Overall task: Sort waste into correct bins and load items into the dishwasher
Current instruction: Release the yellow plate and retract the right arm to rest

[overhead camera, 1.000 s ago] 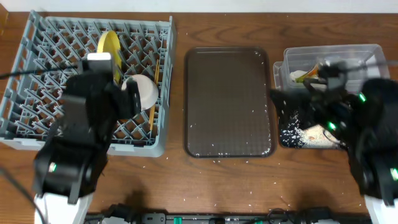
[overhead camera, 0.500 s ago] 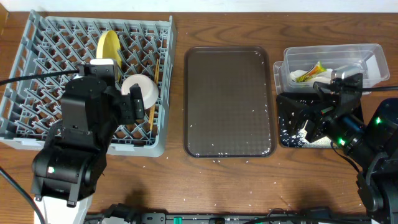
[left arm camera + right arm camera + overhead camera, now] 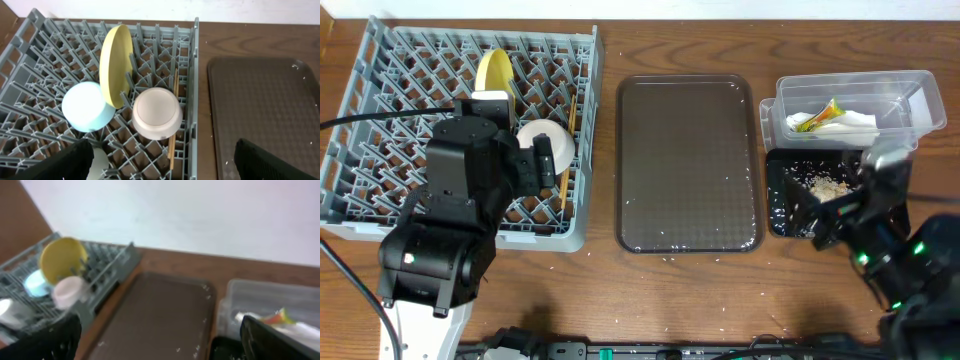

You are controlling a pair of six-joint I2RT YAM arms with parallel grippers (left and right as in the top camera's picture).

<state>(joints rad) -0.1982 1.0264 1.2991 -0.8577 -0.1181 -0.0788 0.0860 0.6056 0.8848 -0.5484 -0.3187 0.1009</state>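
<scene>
Wide and empty, left gripper (image 3: 162,152) hangs over the dish rack (image 3: 30,75) holding yellow plate (image 3: 116,65), blue bowl (image 3: 86,106) and white bowl (image 3: 156,114); right gripper (image 3: 160,330), likewise spread, shows blurred, its arm (image 3: 900,250) covering part of the black tray (image 3: 780,205) with rice scraps (image 3: 827,184).

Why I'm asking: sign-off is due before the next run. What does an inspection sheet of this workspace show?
Surface: wooden table, rice grains scattered.
Job's things: yellow plate, light blue bowl, white bowl, chopsticks in dish rack; napkin, wrapper in clear tub; rice scraps in black tray.
Clutter: brown serving tray, few grains on it.
Grippers: left gripper, right gripper, jaws open, empty.
Cables: black cable over rack's left edge.
Surroundings: white wall behind table.
</scene>
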